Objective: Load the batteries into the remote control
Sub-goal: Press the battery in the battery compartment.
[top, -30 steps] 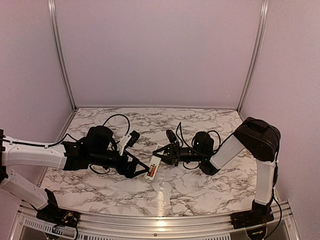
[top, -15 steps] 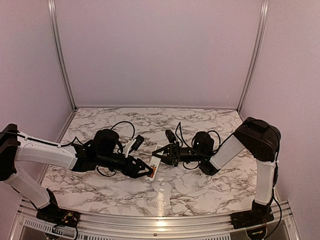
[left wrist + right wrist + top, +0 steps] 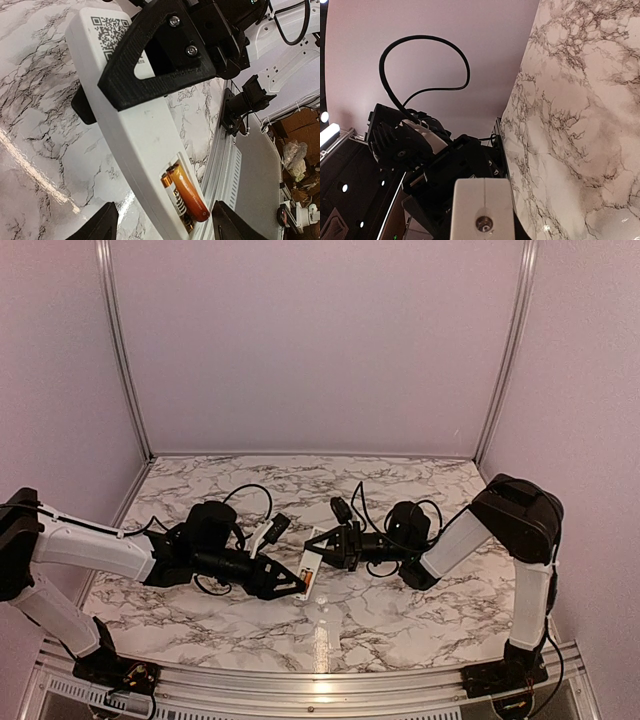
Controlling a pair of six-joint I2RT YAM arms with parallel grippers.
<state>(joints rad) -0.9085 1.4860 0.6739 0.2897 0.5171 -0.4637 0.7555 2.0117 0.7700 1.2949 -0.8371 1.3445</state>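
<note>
While the left hand (image 3: 165,226) is hanging open, its black fingers (image 3: 97,227) spread either side of two orange-copper cylindrical batteries (image 3: 183,196) lying in the near-end compartment (image 3: 186,221), the right hand (image 3: 319,556) is gripping the far end of the slim white plastic remote control (image 3: 135,135) over the marble-patterned bench (image 3: 40,150).

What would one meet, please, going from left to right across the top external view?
The left arm → the remote control, held up off the table between the two arms → the right arm.
</note>
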